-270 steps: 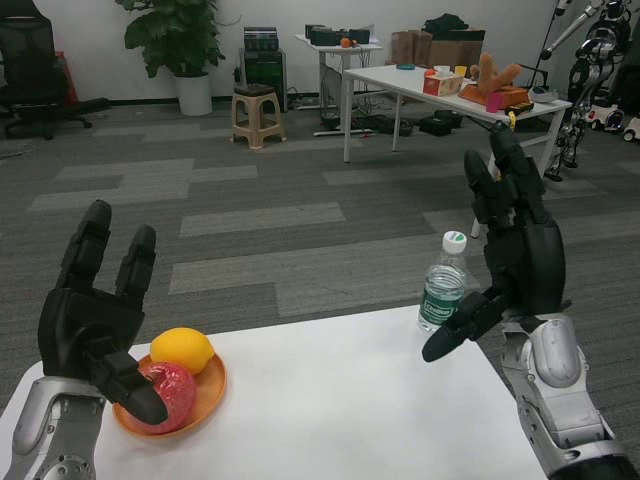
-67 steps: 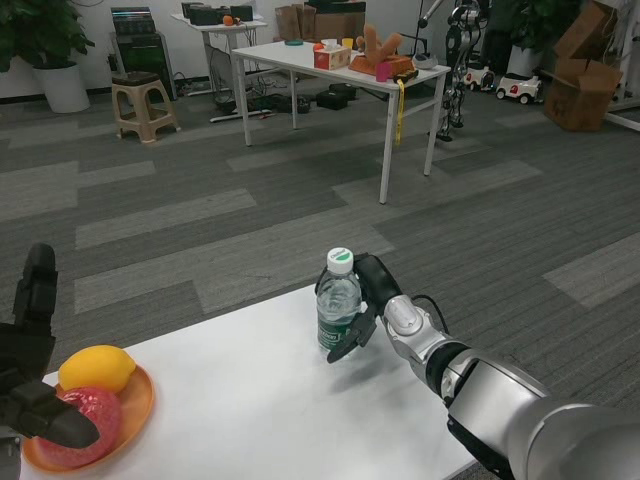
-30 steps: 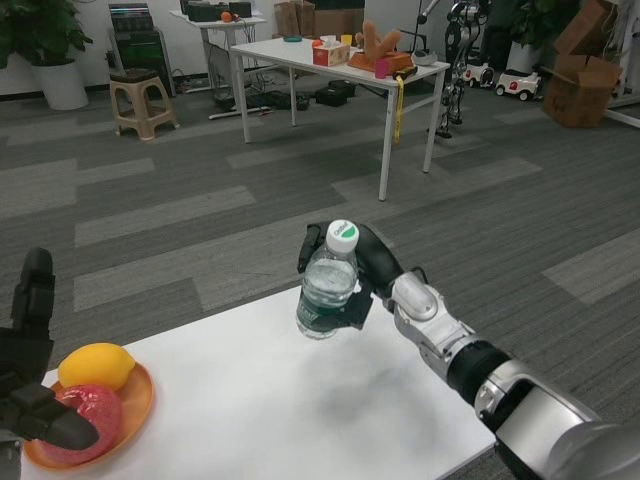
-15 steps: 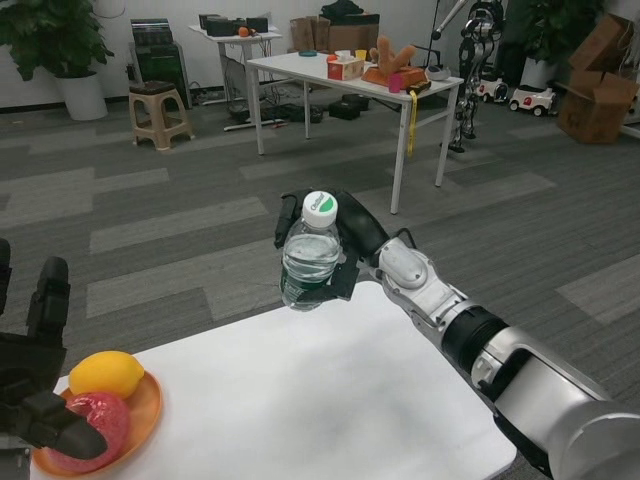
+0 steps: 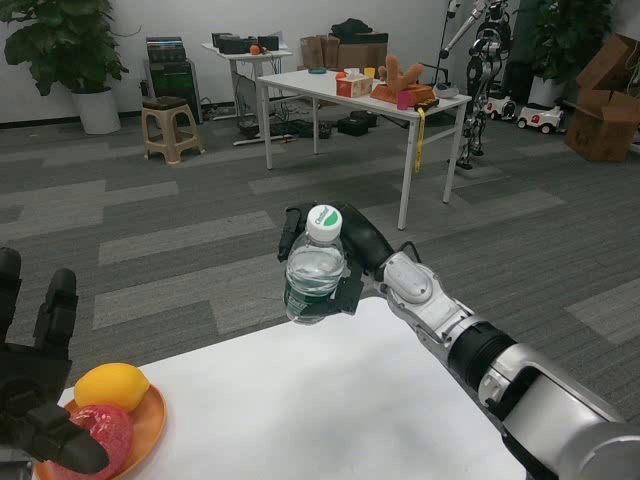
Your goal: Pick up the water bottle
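A clear water bottle [image 5: 314, 272] with a white and green cap and a green label hangs in the air above the far edge of the white table [image 5: 300, 410]. My right hand [image 5: 350, 250] grips it from behind and the side, its fingers wrapped round the body, with the bottle nearly upright. My left hand [image 5: 35, 385] waits at the lower left with its fingers apart, just beside the orange plate [image 5: 150, 415], holding nothing.
The orange plate holds a yellow lemon [image 5: 112, 386] and a red fruit [image 5: 95, 430]. Beyond the table lies grey carpet, with a white table [image 5: 350, 95] carrying several items, a stool [image 5: 168, 128], a potted plant [image 5: 80, 50] and cardboard boxes [image 5: 610, 100].
Half a second ago the bottle was in my right hand and raised off the table; it sits slightly right and lower in the picture now, with the whole view having shifted too.
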### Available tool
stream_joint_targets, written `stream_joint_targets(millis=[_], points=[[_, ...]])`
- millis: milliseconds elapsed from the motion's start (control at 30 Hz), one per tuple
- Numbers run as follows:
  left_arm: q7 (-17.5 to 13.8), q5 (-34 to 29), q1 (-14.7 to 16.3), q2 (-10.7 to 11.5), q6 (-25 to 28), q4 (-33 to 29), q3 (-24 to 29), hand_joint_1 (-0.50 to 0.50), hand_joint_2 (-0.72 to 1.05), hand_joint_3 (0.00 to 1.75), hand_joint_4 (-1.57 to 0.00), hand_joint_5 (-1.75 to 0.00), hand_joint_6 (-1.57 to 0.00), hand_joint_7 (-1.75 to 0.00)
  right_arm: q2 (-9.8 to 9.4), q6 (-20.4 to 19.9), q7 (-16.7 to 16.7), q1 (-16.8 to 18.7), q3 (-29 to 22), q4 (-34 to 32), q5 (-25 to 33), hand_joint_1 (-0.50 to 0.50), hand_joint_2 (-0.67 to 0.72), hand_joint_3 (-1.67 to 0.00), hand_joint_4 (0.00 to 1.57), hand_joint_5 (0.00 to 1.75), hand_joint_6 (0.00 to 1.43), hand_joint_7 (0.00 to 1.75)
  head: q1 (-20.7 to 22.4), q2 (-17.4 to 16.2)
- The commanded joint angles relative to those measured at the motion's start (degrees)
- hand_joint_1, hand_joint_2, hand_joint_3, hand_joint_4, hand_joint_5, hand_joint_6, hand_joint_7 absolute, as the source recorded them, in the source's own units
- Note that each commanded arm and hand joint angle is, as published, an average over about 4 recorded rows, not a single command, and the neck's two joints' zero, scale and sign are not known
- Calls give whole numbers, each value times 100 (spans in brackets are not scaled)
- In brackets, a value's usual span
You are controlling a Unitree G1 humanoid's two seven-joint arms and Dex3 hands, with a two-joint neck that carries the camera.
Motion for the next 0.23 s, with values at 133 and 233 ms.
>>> stream_joint_targets(millis=[133, 233], points=[[-1, -19, 22, 44, -27, -22, 39, -48, -72, 4, 0, 0, 0, 0, -33, -7, -20, -126, -187, -119, 57, -8, -54, -159, 143, 97, 103, 119, 63, 87], [2, -16, 22, 44, -27, -26, 39, -48, -72, 6, 0, 0, 0, 0, -33, -7, -20, -97, -256, -146, 57, -8, -54, -159, 143, 97, 103, 119, 114, 163]])
